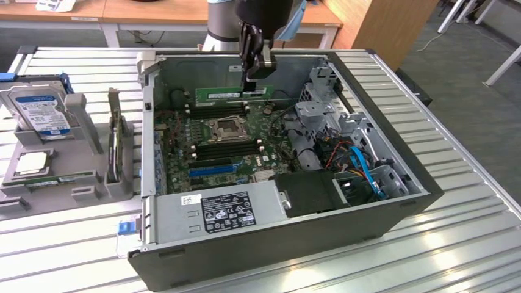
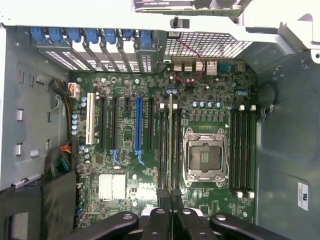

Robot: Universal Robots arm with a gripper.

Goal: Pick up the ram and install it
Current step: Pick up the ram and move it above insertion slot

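The hand (image 1: 256,76) grips the ram (image 1: 224,93), a thin edge-on sliver in the wrist view.

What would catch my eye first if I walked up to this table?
Most likely the big dark grey computer case, lying open on the slatted metal table with its green motherboard bared. Above that board, the robot's black gripper is shut on a long, flat green ram stick. At the exterior view's left stands a blue-labelled silver hard drive.
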